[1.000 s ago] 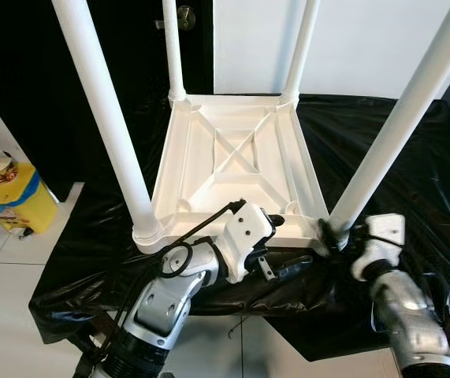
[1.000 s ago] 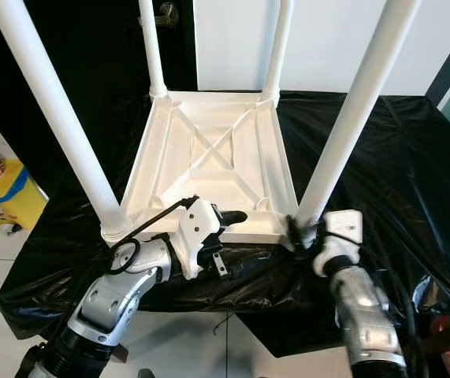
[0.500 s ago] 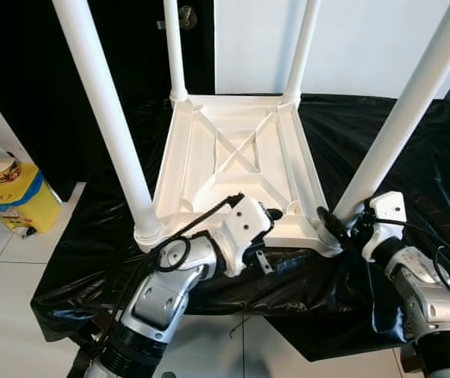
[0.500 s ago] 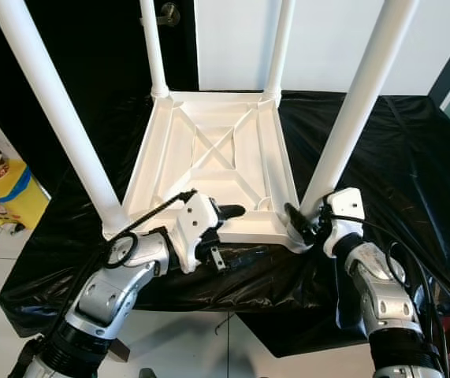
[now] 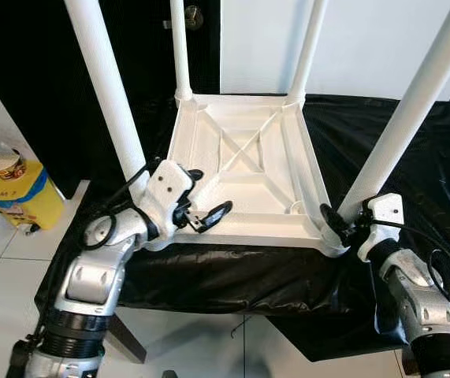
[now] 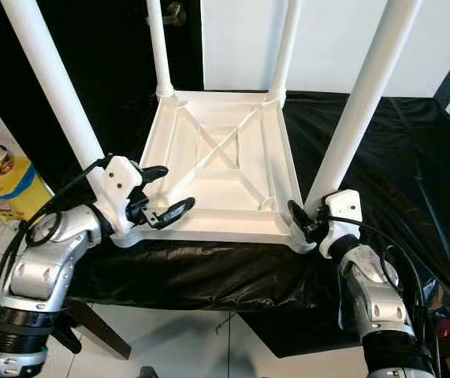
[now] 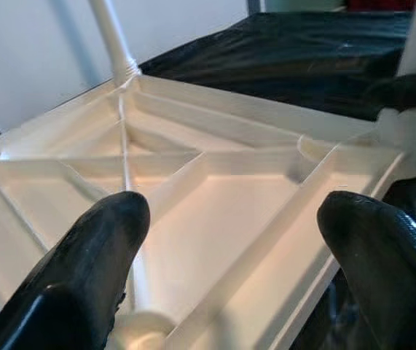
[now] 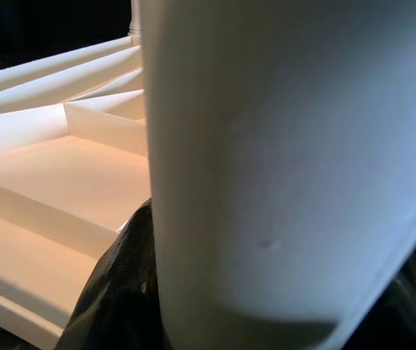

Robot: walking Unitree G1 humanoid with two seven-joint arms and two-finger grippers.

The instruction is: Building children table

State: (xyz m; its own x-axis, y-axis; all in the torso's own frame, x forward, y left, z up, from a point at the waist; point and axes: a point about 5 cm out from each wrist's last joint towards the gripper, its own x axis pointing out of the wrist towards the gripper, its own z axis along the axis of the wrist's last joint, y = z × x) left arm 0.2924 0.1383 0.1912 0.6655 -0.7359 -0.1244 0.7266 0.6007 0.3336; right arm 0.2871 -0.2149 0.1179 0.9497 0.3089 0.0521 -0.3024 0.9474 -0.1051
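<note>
Four white legs are seen rising from the upturned children's table (image 5: 240, 165), laid on a black-covered table (image 5: 414, 157). The near right leg (image 5: 414, 102), its long axis upright, is clamped at its base by the right gripper (image 5: 336, 224); the left gripper (image 5: 201, 206), jaws wide, is held at the near left corner.

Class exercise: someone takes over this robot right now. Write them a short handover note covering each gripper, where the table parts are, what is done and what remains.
Left gripper: open, at the near left corner of the upturned white tabletop, beside the near left leg, holding nothing.
Right gripper: closed around the base of the near right leg.
Tabletop lies underside up on the black sheet.
Done: all four legs stand in their corner sockets.
Left: probably check that each leg is tight, then turn the table upright.
</note>
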